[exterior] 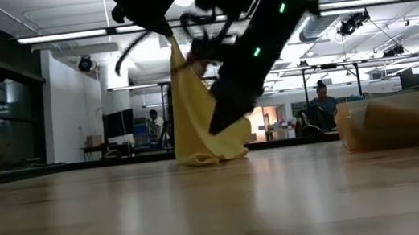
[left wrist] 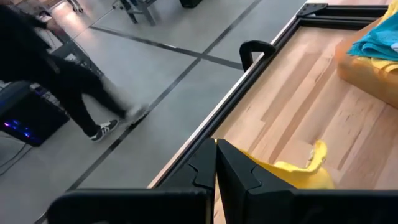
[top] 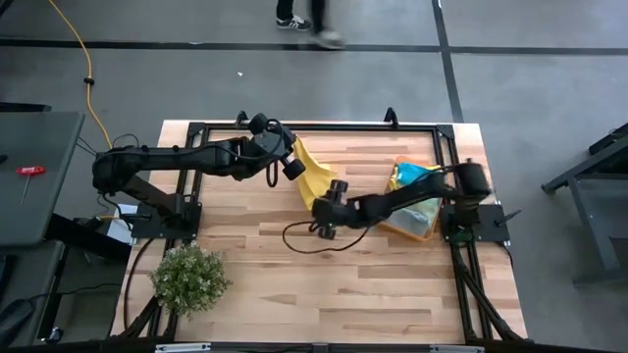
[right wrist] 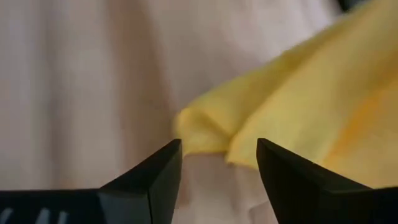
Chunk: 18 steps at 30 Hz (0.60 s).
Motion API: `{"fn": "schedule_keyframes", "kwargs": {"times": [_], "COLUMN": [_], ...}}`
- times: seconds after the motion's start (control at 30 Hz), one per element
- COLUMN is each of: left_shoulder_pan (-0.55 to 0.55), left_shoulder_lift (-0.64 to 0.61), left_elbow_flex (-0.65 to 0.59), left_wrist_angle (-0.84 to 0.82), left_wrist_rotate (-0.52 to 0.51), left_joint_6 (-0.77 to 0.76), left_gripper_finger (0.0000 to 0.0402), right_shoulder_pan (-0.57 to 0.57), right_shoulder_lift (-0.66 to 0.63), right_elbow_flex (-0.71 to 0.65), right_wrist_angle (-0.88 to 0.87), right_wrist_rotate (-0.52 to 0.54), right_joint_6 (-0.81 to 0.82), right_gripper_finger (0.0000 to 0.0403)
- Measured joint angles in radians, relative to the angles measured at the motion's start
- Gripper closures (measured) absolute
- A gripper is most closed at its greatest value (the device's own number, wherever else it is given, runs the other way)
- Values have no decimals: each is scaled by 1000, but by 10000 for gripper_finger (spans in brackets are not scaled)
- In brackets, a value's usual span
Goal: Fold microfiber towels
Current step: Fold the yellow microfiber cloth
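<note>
Yellow towel (top: 314, 175) hangs at the frame's middle top from our left gripper (top: 291, 165), pinched tight, while our right gripper (top: 327, 211), fingers spread, sits just below its bottom edge.

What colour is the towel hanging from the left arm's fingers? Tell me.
Yellow. The hanging towel shows best in the low view, draped down to the table.

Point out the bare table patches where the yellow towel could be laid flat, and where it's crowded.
Free: the wide near strip of table between the plant and the right edge, and the left-centre boards below the left arm. Crowded: the far middle, where the left gripper holds up the yellow towel beside the open right gripper, and the right side around the orange bin.
</note>
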State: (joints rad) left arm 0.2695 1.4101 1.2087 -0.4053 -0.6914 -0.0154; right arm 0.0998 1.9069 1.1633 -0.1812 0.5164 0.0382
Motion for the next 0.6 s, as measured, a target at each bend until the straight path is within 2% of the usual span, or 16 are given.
{"fn": "schedule_keyframes", "kwargs": {"times": [0.1,0.2,0.33,0.43,0.6], "left_shoulder_pan": [-4,-4,-4,-4,-4], "left_shoulder_lift": [0,0,0,-1,-2], "left_elbow_flex": [0,0,0,0,0], "left_wrist_angle": [-6,-8,-10,-10,-10], "left_wrist_rotate": [5,27,30,37,63], "left_joint_6": [0,0,-1,-20,-34], "left_gripper_finger": [401,401,401,401,401], "right_shoulder_pan": [-5,-22,-46,-62,-88], "right_shoulder_lift": [76,129,168,183,183], "right_elbow_flex": [0,0,0,0,0], "right_wrist_angle": [135,248,346,375,382], "right_wrist_rotate": [148,216,253,319,316], "right_joint_6": [60,101,147,184,216], "right_gripper_finger": [207,212,219,223,226]}}
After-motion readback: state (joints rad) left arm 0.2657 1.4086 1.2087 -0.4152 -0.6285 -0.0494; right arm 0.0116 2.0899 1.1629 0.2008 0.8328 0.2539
